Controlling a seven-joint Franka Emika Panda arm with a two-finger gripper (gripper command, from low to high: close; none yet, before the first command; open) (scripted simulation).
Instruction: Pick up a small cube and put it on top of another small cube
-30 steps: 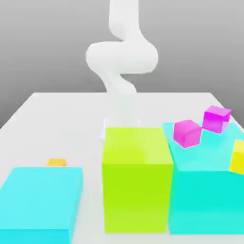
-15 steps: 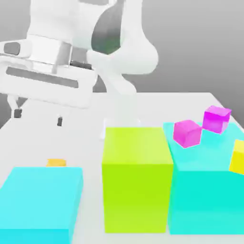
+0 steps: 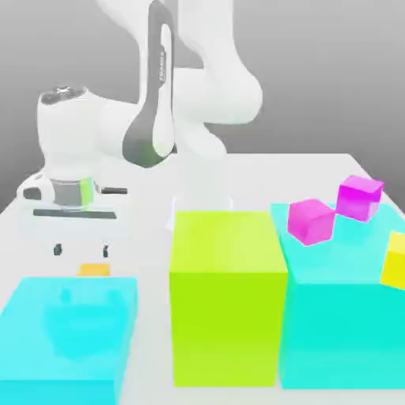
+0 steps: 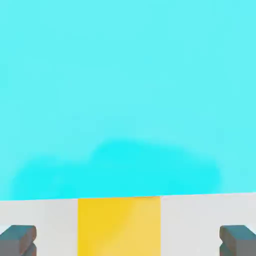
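Note:
The small cube (image 3: 93, 270) is plain orange and lies on the white table, just behind the low cyan block (image 3: 67, 336) at the exterior view's left. That block hides all but its top edge. My gripper (image 3: 81, 250) hangs open directly above the cube, its two dark fingertips (image 3: 57, 250) spread wider than the cube and a little above it. In the hand view the cube (image 4: 119, 225) sits centred in my gripper (image 4: 127, 241), between the fingertips (image 4: 17, 240), beside the cyan block's top (image 4: 128, 90). Nothing is held.
A tall lime block (image 3: 228, 297) stands in the middle. A big cyan block (image 3: 340, 332) at the exterior view's right carries two magenta cubes (image 3: 311, 220) and a small yellow cube (image 3: 394, 261). The arm's base (image 3: 202, 190) rises behind the lime block.
The arm has swung down into view and lowered at the exterior view's left. The open gripper now hangs just over the orange cube. No object has moved.

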